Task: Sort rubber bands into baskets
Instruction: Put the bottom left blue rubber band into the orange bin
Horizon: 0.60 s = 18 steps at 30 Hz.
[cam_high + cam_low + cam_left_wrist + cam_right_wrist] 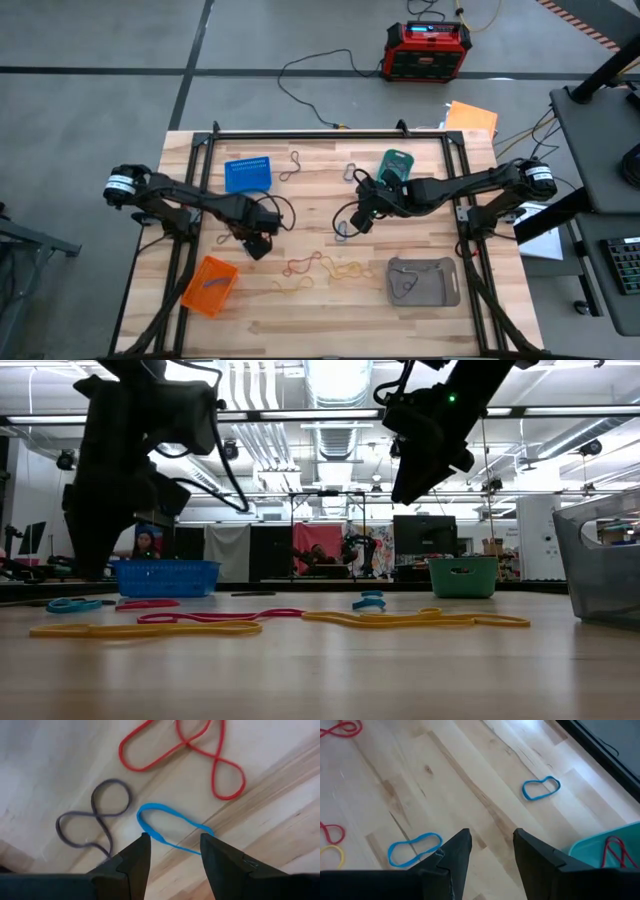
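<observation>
Left gripper jaws released over blue rubber band; right gripper raised, seemingly empty.

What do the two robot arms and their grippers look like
Both arms are dark, slim and jointed, each with a white-banded cylinder at its outer end and black cables looped along it. The left gripper and right gripper each have two black, wedge-shaped fingers. A small green light shows on the right arm in the low view.

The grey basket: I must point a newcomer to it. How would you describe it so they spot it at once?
Look at the wooden table from above and go to its near right corner, in front of the right arm. The grey basket lies there, holding thin bands. It is wider and flatter than the blue basket, the teal basket and the orange basket.
</observation>
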Motion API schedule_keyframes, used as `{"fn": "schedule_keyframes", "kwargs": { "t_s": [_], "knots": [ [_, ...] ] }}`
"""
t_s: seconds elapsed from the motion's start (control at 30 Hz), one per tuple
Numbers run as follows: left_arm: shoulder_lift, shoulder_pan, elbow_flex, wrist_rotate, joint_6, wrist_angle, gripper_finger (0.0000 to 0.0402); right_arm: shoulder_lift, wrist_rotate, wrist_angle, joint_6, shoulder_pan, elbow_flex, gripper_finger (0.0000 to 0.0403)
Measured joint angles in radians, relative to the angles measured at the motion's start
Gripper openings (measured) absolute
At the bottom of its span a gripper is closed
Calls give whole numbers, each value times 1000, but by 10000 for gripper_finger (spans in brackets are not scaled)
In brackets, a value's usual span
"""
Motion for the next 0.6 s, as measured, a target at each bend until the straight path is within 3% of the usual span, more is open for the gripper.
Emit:
{"fn": "schedule_keyframes", "kwargs": {
  "t_s": [0.6],
  "knots": [
    [0,-44,-81,0,-103,63,140,1,0,3,-6,0,-2,142]
  ]
}}
